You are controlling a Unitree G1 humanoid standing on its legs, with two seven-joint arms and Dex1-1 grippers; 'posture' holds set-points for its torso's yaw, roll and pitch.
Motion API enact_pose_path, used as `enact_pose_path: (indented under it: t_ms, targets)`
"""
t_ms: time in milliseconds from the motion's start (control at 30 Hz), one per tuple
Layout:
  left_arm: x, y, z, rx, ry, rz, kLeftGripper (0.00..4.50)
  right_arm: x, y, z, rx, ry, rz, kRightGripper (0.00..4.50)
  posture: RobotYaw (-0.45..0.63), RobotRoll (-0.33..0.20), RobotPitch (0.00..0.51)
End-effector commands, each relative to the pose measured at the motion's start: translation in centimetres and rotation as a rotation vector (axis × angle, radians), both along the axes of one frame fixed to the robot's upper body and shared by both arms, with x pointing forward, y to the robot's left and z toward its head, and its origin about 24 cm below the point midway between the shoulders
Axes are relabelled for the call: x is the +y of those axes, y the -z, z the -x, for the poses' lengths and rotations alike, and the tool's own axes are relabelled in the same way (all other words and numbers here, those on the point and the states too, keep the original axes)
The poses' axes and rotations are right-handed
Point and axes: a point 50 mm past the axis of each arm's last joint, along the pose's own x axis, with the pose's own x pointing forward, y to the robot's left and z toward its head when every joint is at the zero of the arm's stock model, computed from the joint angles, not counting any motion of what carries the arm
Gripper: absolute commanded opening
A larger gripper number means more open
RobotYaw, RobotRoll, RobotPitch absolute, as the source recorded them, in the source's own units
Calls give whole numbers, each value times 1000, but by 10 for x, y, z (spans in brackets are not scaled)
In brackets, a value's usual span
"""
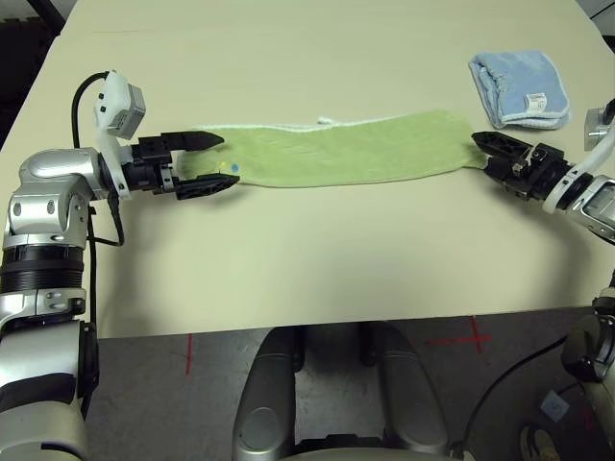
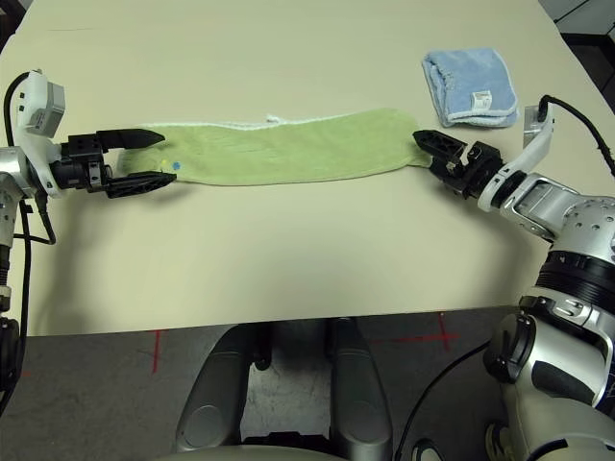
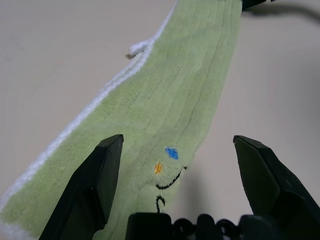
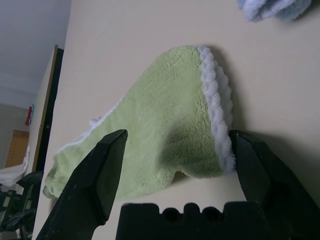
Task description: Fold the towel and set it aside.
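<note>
From the head, we see the towel (image 1: 327, 149) lying as a long strip from nine to three o'clock, bare table (image 1: 288, 259) all around. Left wrist: our left gripper (image 3: 177, 150), fingers apart, straddles its end. Right wrist: our right gripper (image 4: 177, 150), fingers apart, straddles the other end.

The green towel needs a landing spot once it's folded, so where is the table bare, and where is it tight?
Bare table runs wide between the green towel and the near edge, and again beyond the towel toward the far edge. It is tight at the far right, around the blue towel, and at both towel ends, where the left gripper and right gripper stand open.
</note>
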Motion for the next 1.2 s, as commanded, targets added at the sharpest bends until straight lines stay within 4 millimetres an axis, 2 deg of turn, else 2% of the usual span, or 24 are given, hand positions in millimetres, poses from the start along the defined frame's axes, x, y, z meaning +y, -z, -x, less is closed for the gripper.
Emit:
enact_pose_path:
  t_ms: [33, 333, 633, 867, 1067, 1200]
  targets:
    - [4, 5, 1, 26, 2, -24, 4500, -6, 17, 3, 77, 50, 15, 3499, 24, 0, 366]
    - [3, 7, 0, 34, 8, -27, 4500, -5, 12, 4, 52, 74, 8, 27, 19, 0, 357]
    - [1, 9, 0, 41, 17, -30, 4500, -29, -1, 10, -3, 153, 42, 27, 12, 0, 348]
    - [-2, 6, -3, 34, 17, -20, 4500, -41, -29, 9, -120, 152, 73, 27, 7, 0, 339]
    - [-3, 5, -5, 28, 17, -16, 4500, -35, -35, 7, -149, 50, 175, 27, 7, 0, 332]
    - [-5, 5, -5, 26, 21, -15, 4500, -24, -36, 7, -199, -62, 345, 27, 7, 0, 332]
